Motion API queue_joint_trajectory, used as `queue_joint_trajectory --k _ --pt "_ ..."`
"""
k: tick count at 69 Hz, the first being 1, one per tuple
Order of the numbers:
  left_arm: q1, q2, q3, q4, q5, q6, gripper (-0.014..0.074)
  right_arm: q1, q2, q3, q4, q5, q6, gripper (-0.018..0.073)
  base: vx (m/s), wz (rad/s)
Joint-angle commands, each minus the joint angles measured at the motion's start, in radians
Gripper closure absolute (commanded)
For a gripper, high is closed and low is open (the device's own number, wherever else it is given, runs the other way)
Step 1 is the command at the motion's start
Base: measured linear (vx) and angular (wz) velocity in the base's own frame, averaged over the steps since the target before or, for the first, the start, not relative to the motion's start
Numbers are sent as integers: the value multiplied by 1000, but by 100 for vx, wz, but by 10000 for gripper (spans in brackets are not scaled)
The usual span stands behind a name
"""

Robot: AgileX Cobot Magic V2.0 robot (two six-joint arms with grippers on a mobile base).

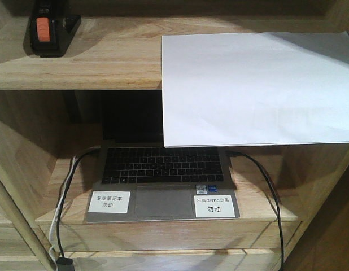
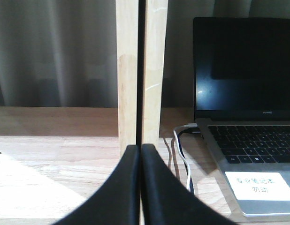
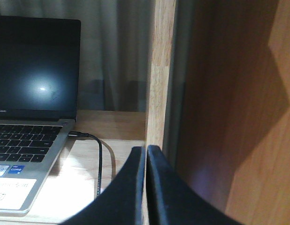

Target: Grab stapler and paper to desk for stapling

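Small black stapler with orange-red patch [image 1: 47,28] lies on the light wooden shelf [image 1: 95,62], above-left of the open grey laptop [image 1: 163,180]. The plain white paper sheet [image 1: 259,90] overhangs the same shelf above-right of the laptop. Left claw [image 2: 139,154] and right claw [image 3: 146,152] are pressed together, empty.

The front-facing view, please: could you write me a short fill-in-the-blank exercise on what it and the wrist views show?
1. The stapler lies on the upper shelf, to the ____ of the paper.
2. The paper overhangs that shelf's edge, above the open ____.
3. The left gripper and the right gripper are both ____, holding nothing.
Missing words: left; laptop; shut.
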Motion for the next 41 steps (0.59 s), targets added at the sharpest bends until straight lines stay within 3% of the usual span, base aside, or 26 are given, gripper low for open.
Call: queue_joint_trajectory --k 1,41 --pt "2 -15 11 -9 -74 -6 603 -5 -10 5 -4 -72 -3 565 0 0" --pt "2 -15 11 -9 -74 -6 603 -5 -10 5 -4 -72 -3 565 0 0"
